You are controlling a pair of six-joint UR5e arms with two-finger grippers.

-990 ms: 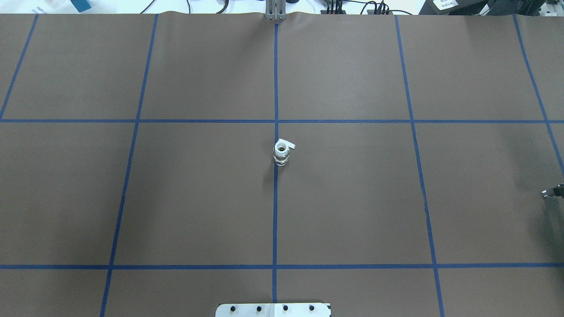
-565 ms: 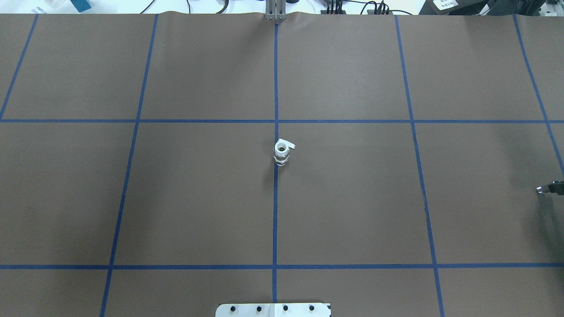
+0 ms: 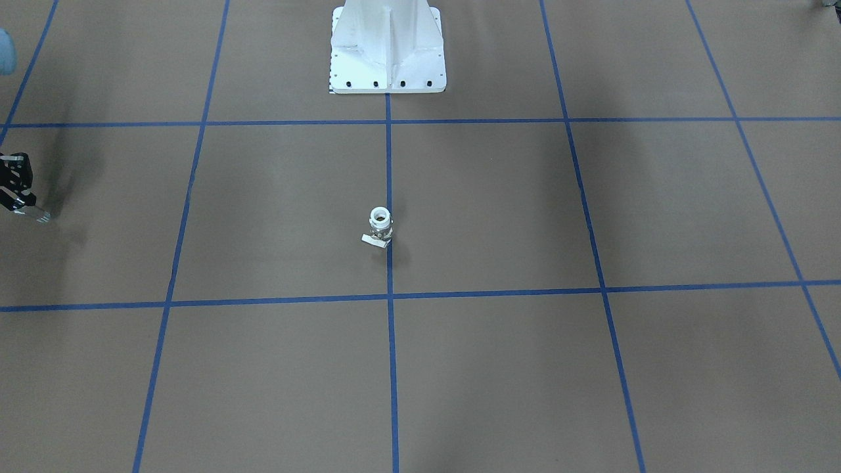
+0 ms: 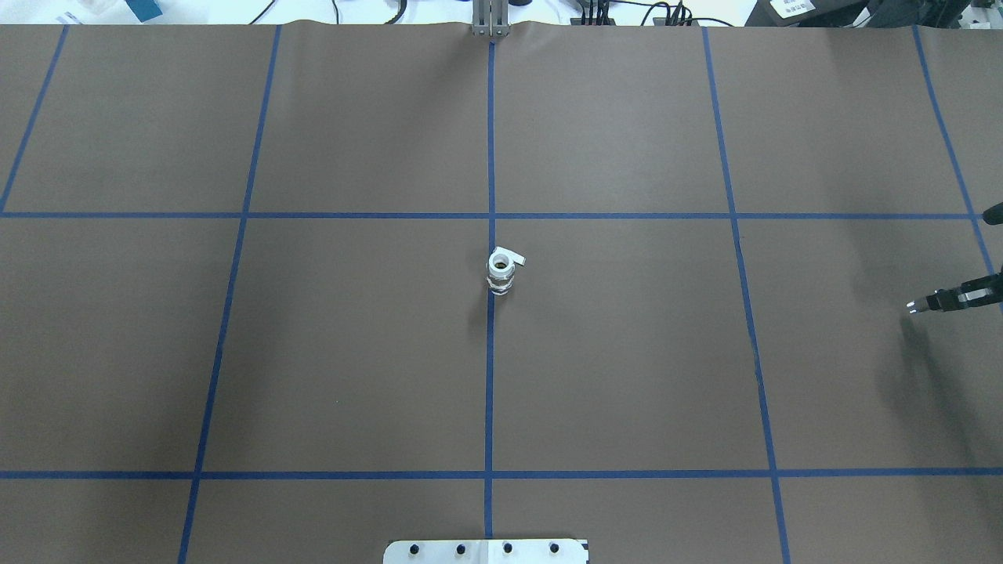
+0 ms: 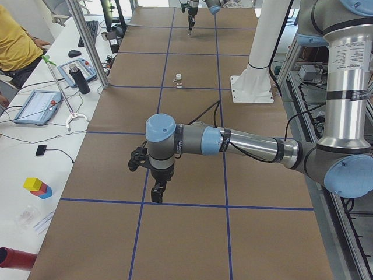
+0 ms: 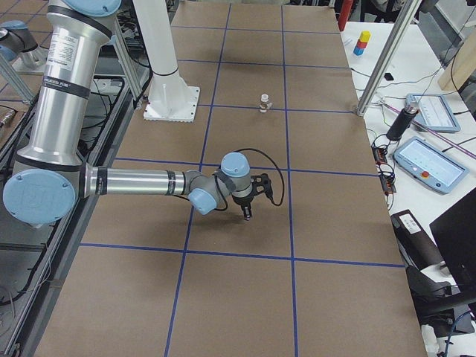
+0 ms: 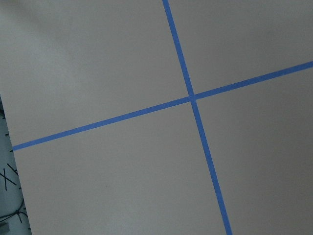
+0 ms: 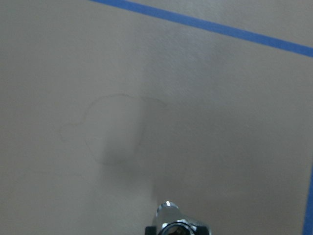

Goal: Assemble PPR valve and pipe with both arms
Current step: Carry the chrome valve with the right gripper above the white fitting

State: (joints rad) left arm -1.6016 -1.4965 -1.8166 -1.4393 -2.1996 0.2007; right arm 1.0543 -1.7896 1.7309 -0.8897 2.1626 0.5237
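The PPR valve (image 4: 501, 273) stands upright on the centre tape line, white collar up and handle tab pointing away from the robot; it also shows in the front view (image 3: 380, 226) and the side views (image 5: 178, 80) (image 6: 263, 103). A short silver pipe shows in my right gripper. My right gripper (image 4: 913, 305) hangs over the table's right part, far from the valve, fingers closed on the pipe; it also shows in the front view (image 3: 38, 213). My left gripper (image 5: 157, 194) points down over the table's left part; I cannot tell whether it is open.
The white bolted pedestal (image 3: 387, 52) stands at the robot's side of the table (image 4: 486, 551). Blue tape lines (image 7: 191, 96) grid the brown mat. Tablets and a bottle (image 6: 405, 123) lie on the operators' bench, where a person (image 5: 14, 41) sits.
My right gripper has moved in from the right edge toward the table's middle and away from the robot. The valve has not moved.
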